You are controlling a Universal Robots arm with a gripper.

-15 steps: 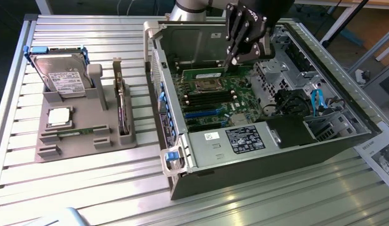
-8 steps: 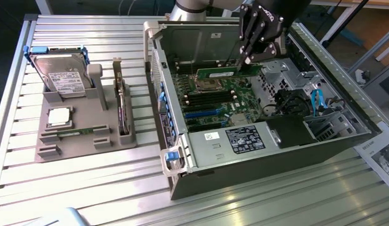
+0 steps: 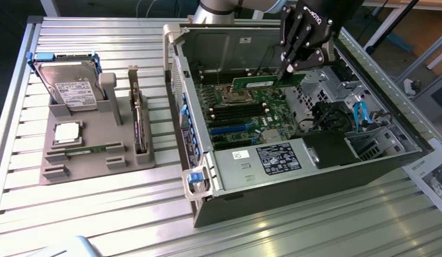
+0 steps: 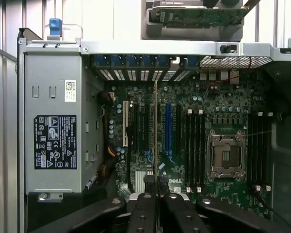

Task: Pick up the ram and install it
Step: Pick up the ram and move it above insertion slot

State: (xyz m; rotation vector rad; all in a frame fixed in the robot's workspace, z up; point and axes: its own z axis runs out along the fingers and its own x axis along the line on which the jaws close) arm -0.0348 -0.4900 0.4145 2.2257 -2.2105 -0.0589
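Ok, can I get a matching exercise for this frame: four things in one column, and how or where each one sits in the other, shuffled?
Things:
1 ram
2 hard drive
3 processor chip
4 expansion card

Places:
A lying flat on the grey holder
B held in the gripper above the motherboard
C standing upright on edge in the holder
D propped tilted on the holder

Pairs: 1-B; 2-D; 3-A; 4-C
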